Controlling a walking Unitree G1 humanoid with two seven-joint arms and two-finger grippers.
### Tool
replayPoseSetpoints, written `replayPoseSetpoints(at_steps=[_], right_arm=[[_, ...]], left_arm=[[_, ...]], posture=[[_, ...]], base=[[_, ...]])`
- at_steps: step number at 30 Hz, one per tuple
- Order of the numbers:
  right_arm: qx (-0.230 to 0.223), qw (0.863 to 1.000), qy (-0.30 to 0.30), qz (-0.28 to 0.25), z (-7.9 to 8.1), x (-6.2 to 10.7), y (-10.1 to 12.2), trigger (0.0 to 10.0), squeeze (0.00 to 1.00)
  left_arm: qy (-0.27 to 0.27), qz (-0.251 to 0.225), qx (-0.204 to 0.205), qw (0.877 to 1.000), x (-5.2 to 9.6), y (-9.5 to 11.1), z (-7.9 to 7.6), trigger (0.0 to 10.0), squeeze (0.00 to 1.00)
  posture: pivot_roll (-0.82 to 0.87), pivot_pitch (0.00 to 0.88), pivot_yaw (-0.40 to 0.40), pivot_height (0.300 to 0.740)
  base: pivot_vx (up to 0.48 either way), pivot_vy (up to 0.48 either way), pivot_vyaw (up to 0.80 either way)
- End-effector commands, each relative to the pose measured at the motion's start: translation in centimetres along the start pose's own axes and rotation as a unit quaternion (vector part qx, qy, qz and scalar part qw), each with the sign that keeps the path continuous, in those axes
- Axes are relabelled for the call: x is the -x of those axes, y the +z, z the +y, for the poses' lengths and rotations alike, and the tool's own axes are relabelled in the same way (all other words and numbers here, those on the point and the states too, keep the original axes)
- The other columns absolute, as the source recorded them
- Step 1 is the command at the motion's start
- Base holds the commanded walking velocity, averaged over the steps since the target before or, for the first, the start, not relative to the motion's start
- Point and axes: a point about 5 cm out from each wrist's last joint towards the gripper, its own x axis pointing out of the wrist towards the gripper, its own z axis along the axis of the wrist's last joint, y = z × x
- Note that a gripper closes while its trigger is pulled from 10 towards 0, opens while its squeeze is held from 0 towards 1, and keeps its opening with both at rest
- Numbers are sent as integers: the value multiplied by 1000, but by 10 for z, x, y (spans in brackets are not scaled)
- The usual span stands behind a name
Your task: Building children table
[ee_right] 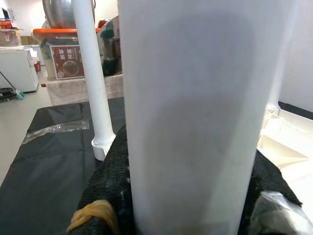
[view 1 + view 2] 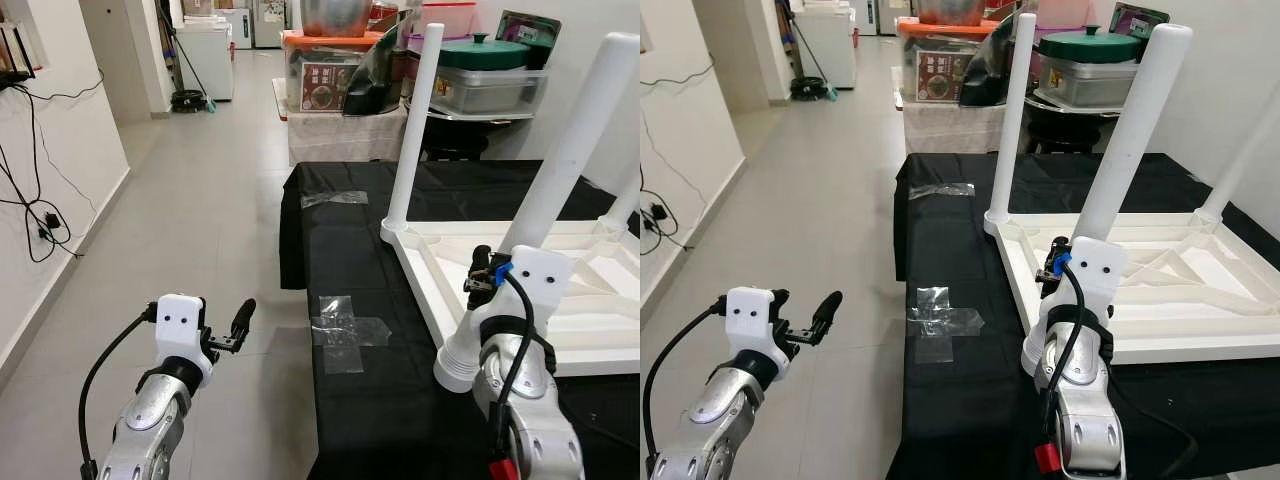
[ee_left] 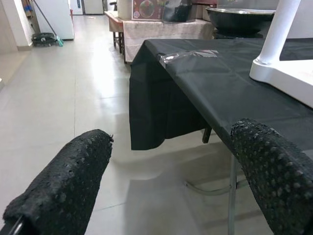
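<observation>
Head views: an upturned white plastic children's table point(image 2: 600, 320) lying top-down on a black cloth-covered table point(image 2: 970, 420), smooth round white legs pointing up, ribbed underside exposed. Nearest white tubular leg point(image 2: 1130, 140) leaning slightly, its flared foot at the table's near corner, clasped low down by the right gripper point(image 2: 1065, 268) on its silver arm. Far white leg point(image 2: 415, 130) standing upright at the next corner. Crinkled strips of clear tape point(image 2: 345, 330) stuck to the cloth just beside the table's edge. Left gripper point(image 2: 232, 330) held out over the glossy grey tiled floor point(image 2: 200, 200), well apart from the cloth, fingers spread and holding nothing. Left wrist view: two knobbly black padded fingers point(image 3: 63, 191) parted wide, draped black cloth hanging ahead. Right wrist view: matte white leg point(image 1: 190, 112) up close, hugged on both sides by textured black pads point(image 1: 110, 186), clenched on it.
</observation>
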Motion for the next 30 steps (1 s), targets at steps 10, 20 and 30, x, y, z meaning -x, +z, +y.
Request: replayPoseSetpoints(at_steps=[10, 20, 30], right_arm=[[9, 999, -35, 20, -15, -1, -8, 10000, 0], [2, 999, -33, 11, -14, -1, -4, 10000, 275], [-12, 999, -30, -6, -14, -1, 3, 10000, 1000]], left_arm=[[-6, 2, 2, 1000, -1, -3, -2, 10000, 0], [-7, 3, 3, 1000, -1, -4, -3, 10000, 0], [-7, 3, 3, 1000, -2, -5, -2, 10000, 0]], posture=[[-7, 0, -5, 740], [-7, 0, -6, 740], [-10, 0, -4, 740]], base=[[0, 0, 0], [0, 0, 0], [0, 0, 0]])
